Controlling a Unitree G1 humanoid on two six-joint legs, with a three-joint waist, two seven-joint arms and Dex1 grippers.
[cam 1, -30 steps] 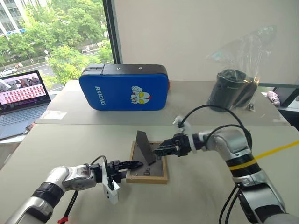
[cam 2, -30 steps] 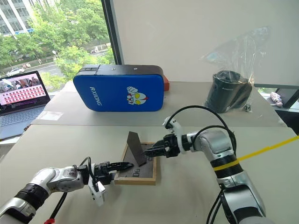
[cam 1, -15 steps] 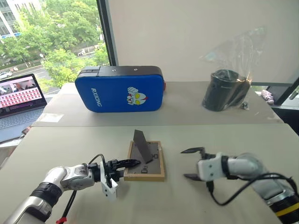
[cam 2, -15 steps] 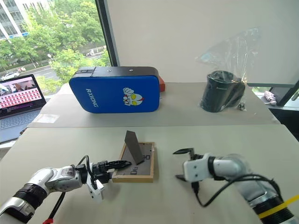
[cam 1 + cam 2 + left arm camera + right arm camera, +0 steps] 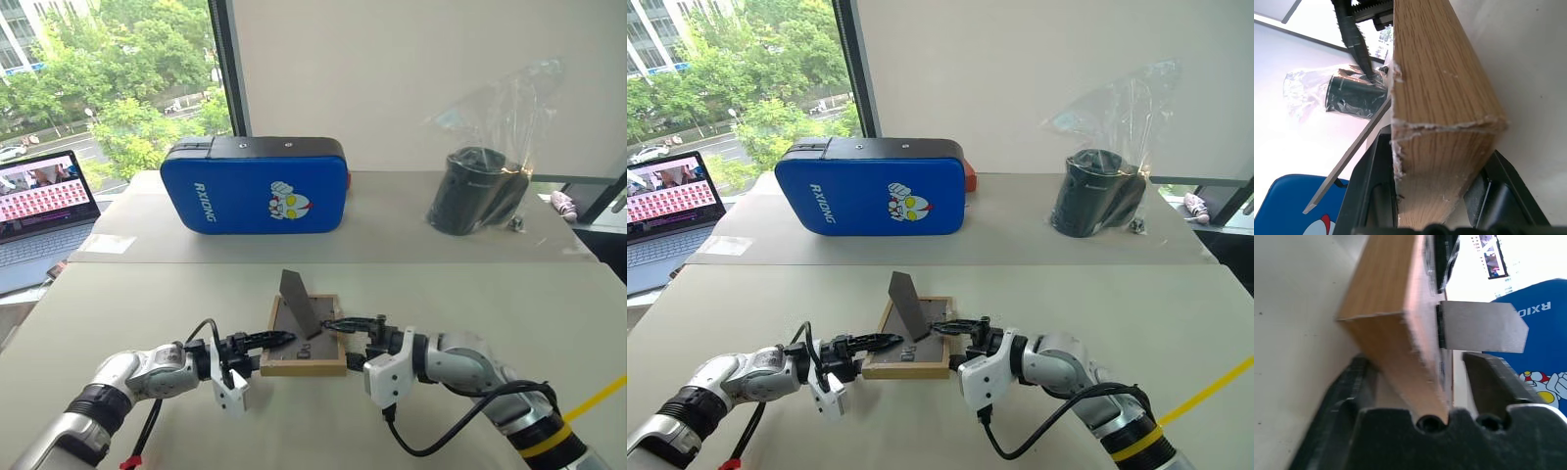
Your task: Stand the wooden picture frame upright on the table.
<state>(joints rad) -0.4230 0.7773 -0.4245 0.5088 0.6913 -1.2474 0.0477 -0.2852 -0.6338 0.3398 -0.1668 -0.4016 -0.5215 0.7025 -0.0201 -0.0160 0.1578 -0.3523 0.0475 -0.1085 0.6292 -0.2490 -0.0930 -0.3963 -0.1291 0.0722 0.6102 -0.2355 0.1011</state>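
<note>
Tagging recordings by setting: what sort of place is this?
Probably an office or lab room on an upper floor: a large window looks down on trees and a street, an open laptop sits at the side, and plain beige tables stand against a blank wall.

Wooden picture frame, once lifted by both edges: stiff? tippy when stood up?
Probably stiff: the wooden picture frame has thick solid-looking wood edges. Likely light, being small and thin. Its fold-out stand is a narrow panel, so on the table it may tip sideways if nudged.

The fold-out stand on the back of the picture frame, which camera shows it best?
The left eye view: the fold-out stand shows whole, raised off the wooden picture frame. The right eye view matches. The right wrist view catches it flat-on; the left wrist view shows its thin edge.
</note>
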